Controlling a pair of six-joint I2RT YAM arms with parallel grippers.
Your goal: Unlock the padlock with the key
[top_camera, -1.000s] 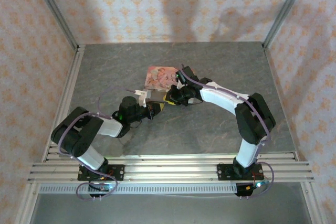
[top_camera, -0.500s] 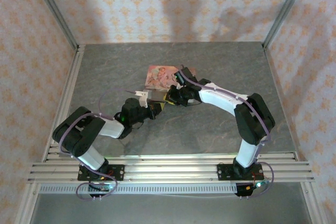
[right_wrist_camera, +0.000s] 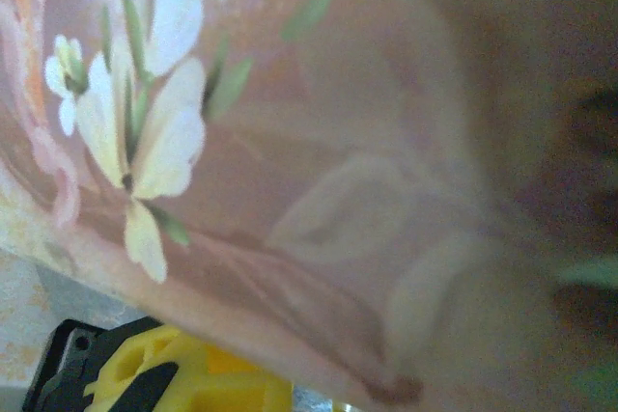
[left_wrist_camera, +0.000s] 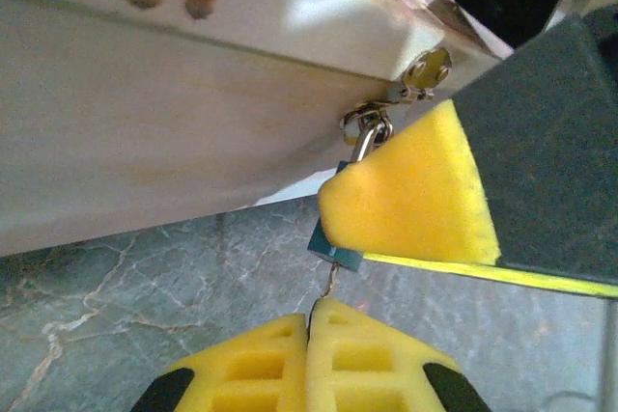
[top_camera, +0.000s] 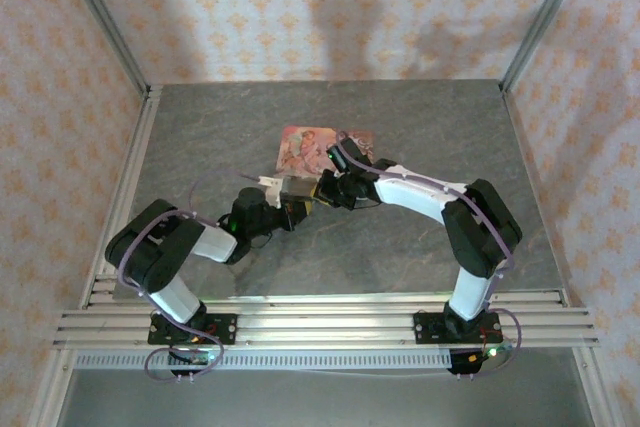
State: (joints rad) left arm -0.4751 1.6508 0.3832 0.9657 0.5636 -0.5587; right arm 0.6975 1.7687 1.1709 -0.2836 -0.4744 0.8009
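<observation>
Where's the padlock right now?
Left wrist view, centre: padlock hooked on the box's hasp, body mostly behind the right tool's pad, just above the left tool.

The padlock (left_wrist_camera: pixel 334 251) is showing a sliver of blue body, too little to judge its finish, while its thin shackle (left_wrist_camera: pixel 365 142) is gleaming as bright polished metal, like the small hasp (left_wrist_camera: pixel 425 69) above it. The floral box (left_wrist_camera: pixel 193 123) is looking smooth and faintly glossy on its pale side, and its pink printed lid (right_wrist_camera: pixel 319 142) is shining softly. The key (left_wrist_camera: pixel 330 282) is reading as a dark, thin metal sliver. The left gripper (left_wrist_camera: pixel 310 330) is presenting matt yellow pads (left_wrist_camera: pixel 261 364) moulded with ribs. A second yellow pad (left_wrist_camera: pixel 406 200) is looking spongy and finely pitted. The surface (left_wrist_camera: pixel 116 277) is appearing as smooth grey veined stone.
</observation>
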